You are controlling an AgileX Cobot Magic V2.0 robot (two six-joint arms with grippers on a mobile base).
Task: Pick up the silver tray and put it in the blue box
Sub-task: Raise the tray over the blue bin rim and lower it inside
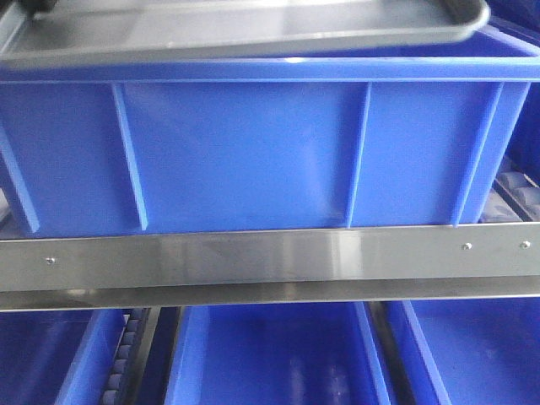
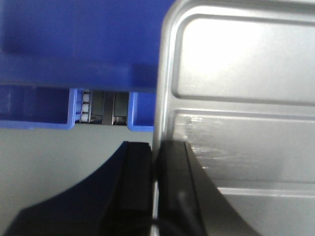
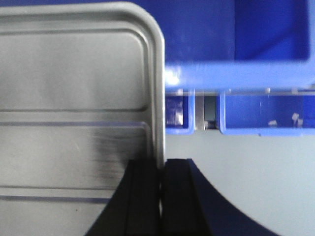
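Observation:
The silver tray [image 1: 253,29] hangs tilted just above the blue box [image 1: 245,152], at the top of the front view. My left gripper [image 2: 155,147] is shut on the tray's left rim [image 2: 165,98], one finger [image 2: 138,187] outside, one on the tray floor. My right gripper [image 3: 161,164] is shut on the tray's right rim [image 3: 158,98]. The tray floor with its ridges fills the right of the left wrist view [image 2: 246,123] and the left of the right wrist view [image 3: 74,113]. The blue box's rim shows beyond the tray in the left wrist view [image 2: 74,44] and the right wrist view [image 3: 236,73].
The blue box sits on a steel shelf rail [image 1: 270,261]. More blue crates [image 1: 278,354] stand on the level below. Smaller blue bins [image 3: 266,113] and a roller track [image 2: 86,105] show beyond the box. Grey floor [image 2: 59,162] lies beneath.

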